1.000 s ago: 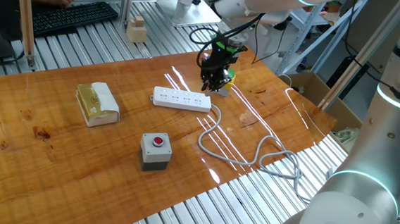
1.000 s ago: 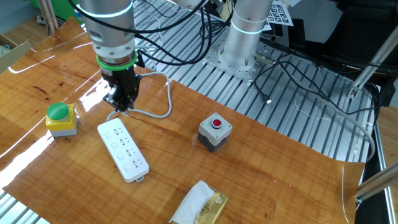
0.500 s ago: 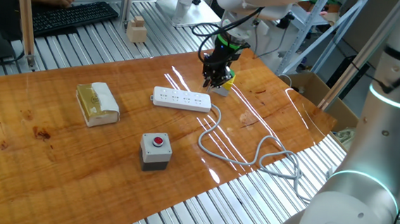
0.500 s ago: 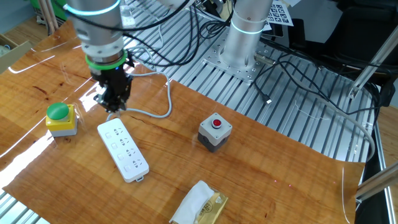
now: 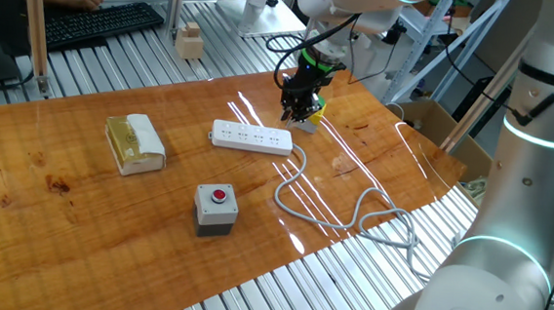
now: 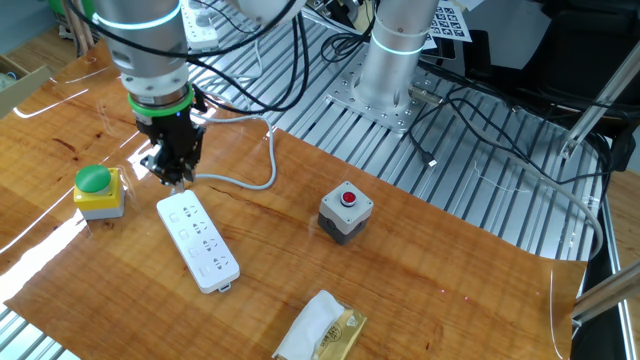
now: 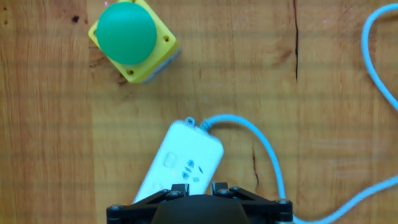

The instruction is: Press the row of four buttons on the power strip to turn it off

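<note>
The white power strip (image 5: 251,137) (image 6: 198,240) lies flat on the wooden table, and its grey-white cable (image 5: 341,213) trails off one end. In the fixed views the four buttons on its face are small but can be told apart. One pale switch (image 7: 168,160) shows near the cable end in the hand view. My gripper (image 5: 298,110) (image 6: 172,178) (image 7: 199,186) hangs above the strip's cable end, pointing down, not touching it. The hand view shows a narrow gap between the fingers, with the strip (image 7: 180,165) below them and nothing held.
A green knob on a yellow base (image 6: 95,190) (image 7: 127,34) stands close beside the strip's cable end. A grey box with a red button (image 5: 215,209) (image 6: 345,210) and a tan-and-white block (image 5: 134,143) (image 6: 322,328) sit farther along the table.
The gripper has drifted sideways from the cable toward the green knob, keeping its height above the strip's end. The finger gap looks the same.
</note>
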Controlling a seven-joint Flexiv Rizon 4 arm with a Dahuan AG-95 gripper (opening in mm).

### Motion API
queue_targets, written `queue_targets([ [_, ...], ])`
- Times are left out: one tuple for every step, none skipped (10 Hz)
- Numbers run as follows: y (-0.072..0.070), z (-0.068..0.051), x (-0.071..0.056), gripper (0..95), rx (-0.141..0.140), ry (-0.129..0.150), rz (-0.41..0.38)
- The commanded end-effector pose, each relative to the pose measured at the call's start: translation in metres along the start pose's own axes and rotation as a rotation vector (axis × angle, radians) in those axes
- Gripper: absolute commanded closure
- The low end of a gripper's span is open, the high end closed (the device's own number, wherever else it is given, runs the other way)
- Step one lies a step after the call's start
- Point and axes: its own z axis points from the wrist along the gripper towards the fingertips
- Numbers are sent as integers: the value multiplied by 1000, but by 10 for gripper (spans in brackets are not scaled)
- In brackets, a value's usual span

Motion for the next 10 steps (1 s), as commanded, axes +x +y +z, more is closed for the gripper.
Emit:
queue_targets([
  [1,0,-1,760,2,6,0],
  [1,0,-2,760,8,9,-1],
  [2,-1,-3,760,14,12,-4],
  [5,-4,-6,760,27,14,-5],
  [6,-6,-8,760,30,17,0],
  [11,-4,-14,760,40,29,8],
  [13,1,-18,760,40,27,2],
  [11,15,-21,760,34,15,-29],
  [6,25,-19,760,33,-11,-42],
  [5,25,-18,760,41,26,18],
])
